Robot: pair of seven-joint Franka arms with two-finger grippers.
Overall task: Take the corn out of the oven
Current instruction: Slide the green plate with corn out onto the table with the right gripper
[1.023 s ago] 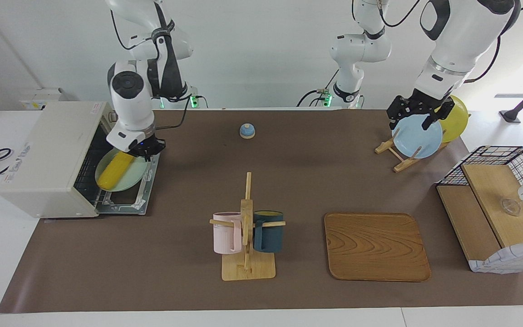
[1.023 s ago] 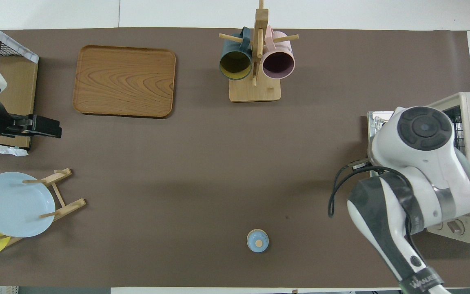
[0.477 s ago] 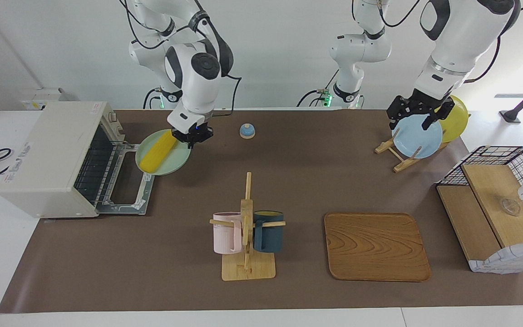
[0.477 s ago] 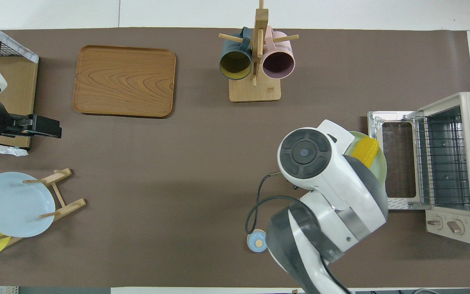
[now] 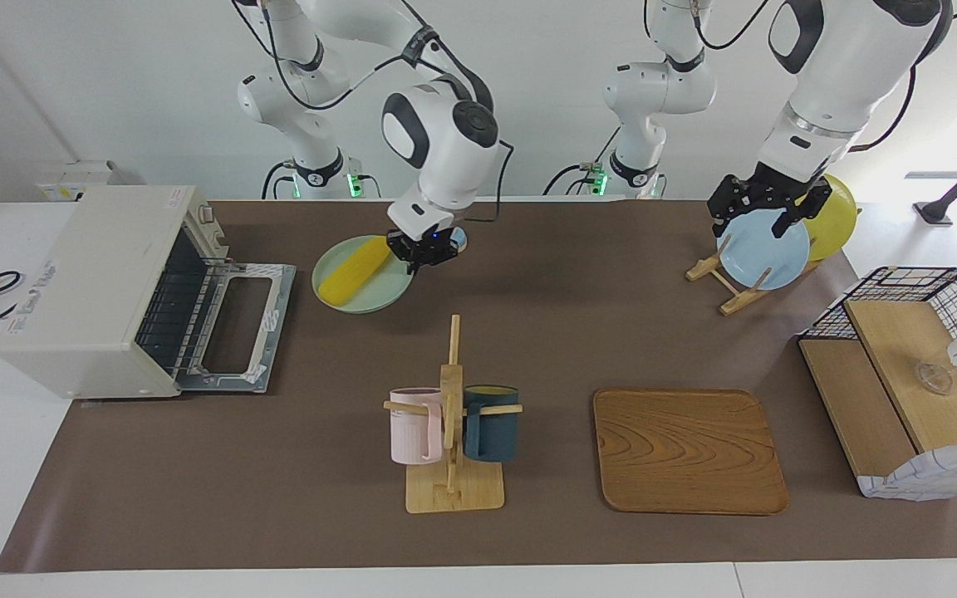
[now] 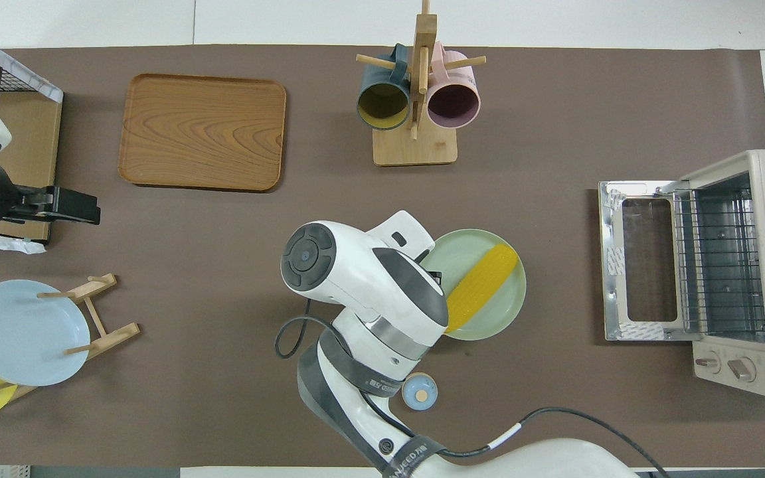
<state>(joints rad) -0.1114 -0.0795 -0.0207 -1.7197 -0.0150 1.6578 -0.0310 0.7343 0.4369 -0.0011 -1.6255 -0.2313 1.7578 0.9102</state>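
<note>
The right pincer [image 5: 424, 254], clamped on the pale green plate [image 5: 379, 295] bearing the corn [image 5: 354, 270], is clear of the oven [image 5: 105, 286]; next, set it on the tabletop [image 5: 528, 332].

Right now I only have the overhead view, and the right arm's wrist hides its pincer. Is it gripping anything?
Observer: Yes. The right pincer is shut on the rim of the pale green round plate, at its edge toward the left arm's end.
Operator: And the corn?
Observer: The yellow corn cob lies on that plate; the pincer closes on the rim, not the cob.
Operator: Left arm?
Observer: It waits; the left pincer hangs open high above the tabletop.
</note>
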